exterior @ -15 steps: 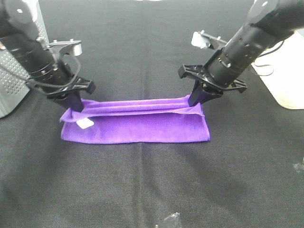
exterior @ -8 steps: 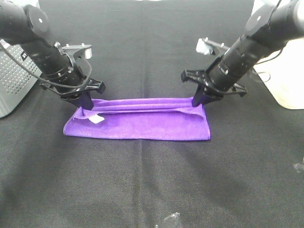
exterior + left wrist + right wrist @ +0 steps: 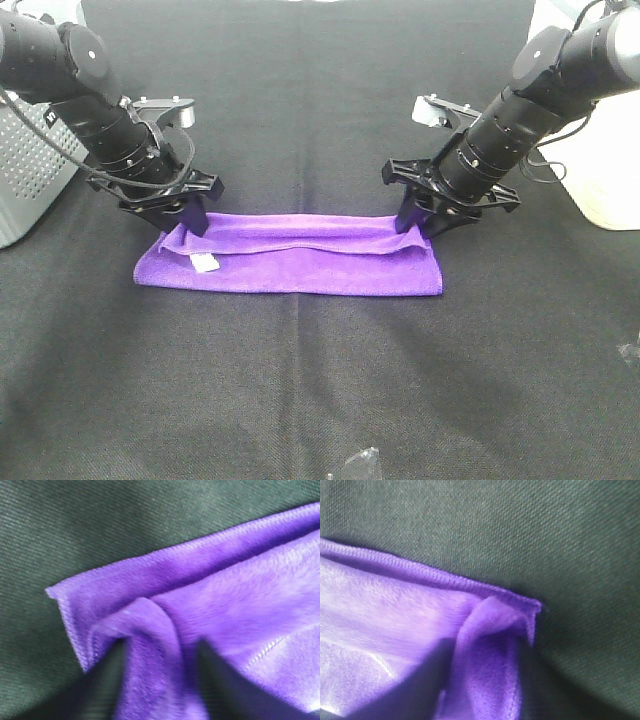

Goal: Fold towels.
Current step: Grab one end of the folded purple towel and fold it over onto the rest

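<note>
Straddling the far corners of the folded purple towel (image 3: 300, 262), left gripper (image 3: 186, 222) and right gripper (image 3: 421, 222) stand part-open, cloth puckered loosely between the jaws, likely so the fold settles. Towel lies mid-surface on the black table (image 3: 320, 390).

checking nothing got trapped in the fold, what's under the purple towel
The towel lies folded on black table cloth, which shows all round it. Anything between or beneath its layers is covered.
</note>
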Available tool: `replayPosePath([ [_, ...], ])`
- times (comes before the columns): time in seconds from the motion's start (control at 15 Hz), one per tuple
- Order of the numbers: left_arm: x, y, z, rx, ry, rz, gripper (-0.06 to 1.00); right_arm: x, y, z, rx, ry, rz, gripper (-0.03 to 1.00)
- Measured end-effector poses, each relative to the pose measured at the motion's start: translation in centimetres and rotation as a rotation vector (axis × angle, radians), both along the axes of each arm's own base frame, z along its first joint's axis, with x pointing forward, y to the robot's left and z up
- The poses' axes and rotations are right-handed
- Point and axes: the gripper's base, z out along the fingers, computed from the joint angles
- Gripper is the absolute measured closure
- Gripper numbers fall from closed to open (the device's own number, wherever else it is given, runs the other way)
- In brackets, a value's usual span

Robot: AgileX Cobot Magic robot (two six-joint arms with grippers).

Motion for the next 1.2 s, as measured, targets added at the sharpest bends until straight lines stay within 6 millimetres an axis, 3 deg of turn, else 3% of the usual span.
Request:
replayPosePath([
  [0.07,0.1,0.2,0.0,0.016,-0.007,0.021,0.31,0.0,-0.1,0.0,-0.008,-0.002,0.007,0.38],
  [0.2,0.1,0.4,-0.1,0.046,-0.004,0.019,0.18,-0.2,-0.1,-0.1,-0.017,0.012,0.021,0.30],
  [0.53,0.0,0.8,-0.2,0.076,0.000,-0.010,0.17,-1.2,0.0,-0.1,-0.010,0.113,0.066,0.29],
  [0.8,0.2,1.6,-0.4,0.081,0.037,-0.002,0.18,-1.5,0.0,2.9,0.004,0.075,0.080,0.29],
  [1.2,2.0,0.3,5.4,-0.005,0.050,-0.081,0.18,-2.8,-0.1,9.1,0.033,-0.023,0.105,0.29],
])
